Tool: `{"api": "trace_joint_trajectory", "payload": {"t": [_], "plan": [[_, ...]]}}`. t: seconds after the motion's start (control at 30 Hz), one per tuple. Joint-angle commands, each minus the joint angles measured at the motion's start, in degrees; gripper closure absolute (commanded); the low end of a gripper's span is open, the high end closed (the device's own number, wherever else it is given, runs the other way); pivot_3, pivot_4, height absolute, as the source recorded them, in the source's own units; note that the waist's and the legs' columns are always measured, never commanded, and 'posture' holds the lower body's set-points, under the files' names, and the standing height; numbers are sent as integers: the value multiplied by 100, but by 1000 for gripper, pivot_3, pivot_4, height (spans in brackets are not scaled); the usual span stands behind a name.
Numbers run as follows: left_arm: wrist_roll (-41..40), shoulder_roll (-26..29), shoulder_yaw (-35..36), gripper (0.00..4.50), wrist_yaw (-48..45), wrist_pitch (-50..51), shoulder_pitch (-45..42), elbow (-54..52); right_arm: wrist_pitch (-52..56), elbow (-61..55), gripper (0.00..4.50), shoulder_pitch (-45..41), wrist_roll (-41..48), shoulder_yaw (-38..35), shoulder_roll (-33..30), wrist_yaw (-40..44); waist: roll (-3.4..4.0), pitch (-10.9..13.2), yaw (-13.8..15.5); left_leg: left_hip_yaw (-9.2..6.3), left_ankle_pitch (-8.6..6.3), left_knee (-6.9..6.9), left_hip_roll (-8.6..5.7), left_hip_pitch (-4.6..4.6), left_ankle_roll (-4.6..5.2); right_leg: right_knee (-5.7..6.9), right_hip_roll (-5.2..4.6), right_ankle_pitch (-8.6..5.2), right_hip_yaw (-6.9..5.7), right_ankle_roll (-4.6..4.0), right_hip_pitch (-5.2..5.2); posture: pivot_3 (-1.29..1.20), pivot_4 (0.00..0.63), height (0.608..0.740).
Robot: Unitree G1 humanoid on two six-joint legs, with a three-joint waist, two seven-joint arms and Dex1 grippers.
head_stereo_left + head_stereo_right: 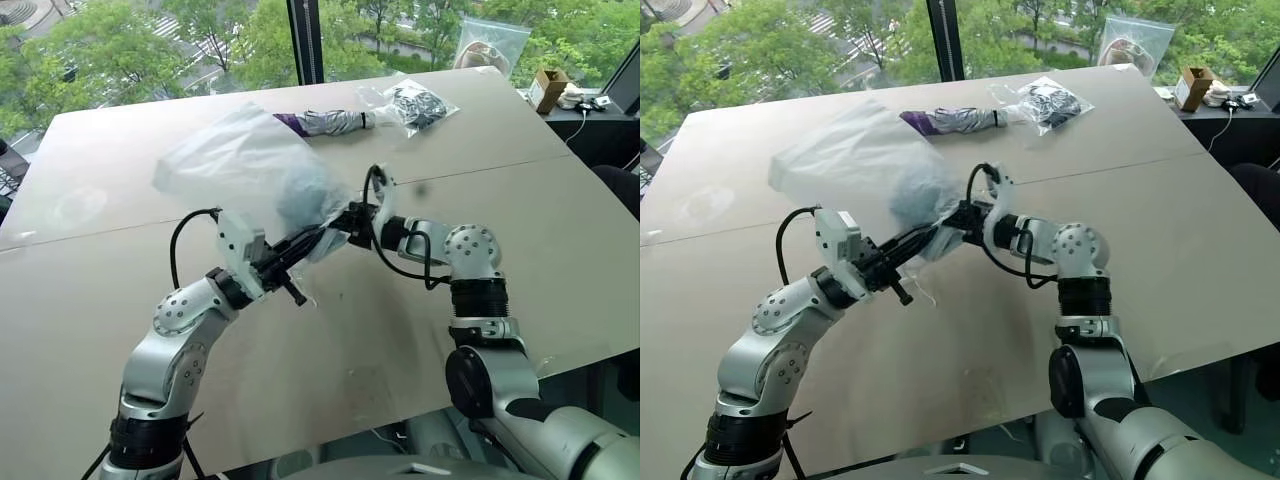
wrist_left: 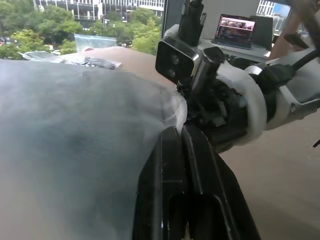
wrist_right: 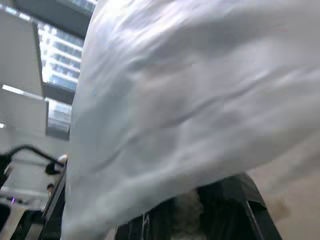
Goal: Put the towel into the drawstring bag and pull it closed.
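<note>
Drawstring bag [image 1: 245,165] lifted off table [image 1: 560,240], held up between my two grippers over table's middle, body billowing to far left. Towel [image 1: 300,195] shows as blue-grey bulk through thin fabric, inside bag near gathered end. My left gripper [image 1: 300,247] pressed together, pinching bag's gathered end from near left. My right gripper [image 1: 345,220] meets same end from right, fingers nearly together, nipping fabric. Far side: folded umbrella [image 1: 325,122], clear bag with dark contents [image 1: 415,103].
</note>
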Motion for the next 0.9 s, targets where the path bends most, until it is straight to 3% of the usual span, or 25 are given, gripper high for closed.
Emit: {"api": "trace_joint_trajectory", "payload": {"t": [0.03,0.2,0.33,0.4,0.43,0.47,0.6,0.7,0.9], "plan": [[38,13,-37,4500,-103,-137,-112,-7,-465,192,4417,-362,905,-669,1411,-1071,0,0,-14,2,0,0,0,1,0,0,0,0,2,0,0,0,150,740],[111,-16,-61,4500,-136,-212,-215,148,-967,360,4417,-422,2365,-1010,1730,-2159,2,1,-90,1,0,-4,4,2,1,3,4,0,0,0,-2,0,150,740],[234,-95,-159,4500,-152,-346,-367,346,-1096,162,4417,-187,2910,-522,1655,-2637,4,2,-107,5,0,-5,8,3,2,5,8,0,3,0,-3,0,150,740],[389,-160,-235,4500,-139,-485,-557,556,-1133,-33,4417,30,2631,20,1424,-2625,4,3,-104,3,0,-5,9,3,2,6,10,0,2,0,-3,0,150,740],[457,-192,-265,4500,-117,-534,-669,660,-1117,-110,3408,129,2541,251,1313,-2602,4,2,-101,4,0,-4,8,2,2,8,10,0,2,0,-4,0,150,740],[511,-217,-286,4500,-103,-577,-770,754,-1111,-188,3215,214,2482,457,1211,-2541,4,2,-101,4,0,-3,8,3,3,10,10,0,3,1,-4,0,150,740],[739,-329,-258,4500,17,-770,-1287,1228,-954,-671,1328,508,2050,1278,428,-2086,3,1,-76,3,0,-1,7,2,3,11,9,0,2,1,-4,0,150,740],[905,-359,-187,4500,96,-925,-1441,1479,-740,-845,180,593,1718,1499,-232,-1650,3,0,-70,2,0,-2,6,-1,2,0,7,-1,0,2,-2,0,150,740],[1158,-434,-69,4500,242,-1153,-1647,1818,-539,-1233,180,832,1111,1912,-1245,-505,3,0,-74,2,0,0,4,-4,3,0,4,0,-1,3,-5,0,150,740]]}}
